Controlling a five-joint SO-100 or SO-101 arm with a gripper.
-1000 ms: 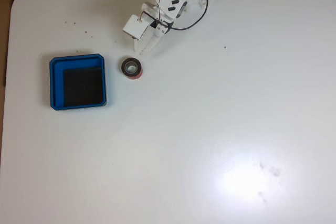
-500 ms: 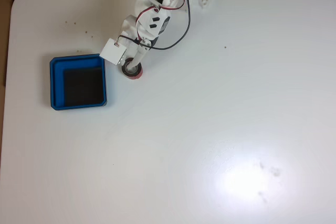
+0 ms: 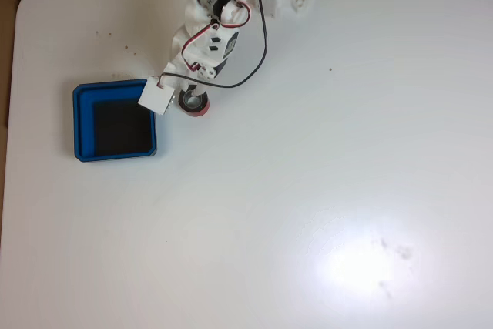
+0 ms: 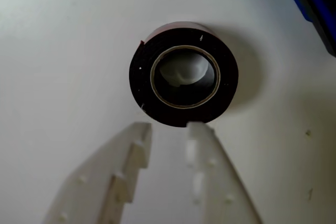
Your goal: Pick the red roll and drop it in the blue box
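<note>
Approach step: gripper (image 4: 169, 125) slightly open, holding nothing, tips at 6 o'clock of the red roll (image 4: 183, 74). Next it needs to straddle the roll's wall.

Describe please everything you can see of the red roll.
The red roll is a small tape-like ring lying flat on the white table, just right of the blue box in the fixed view and apart from it. Its top face looks dark grey to black, with a pale hollow core; a red side shows at the edge. The white fingers stand open just before it, one tip about at its rim.
</note>
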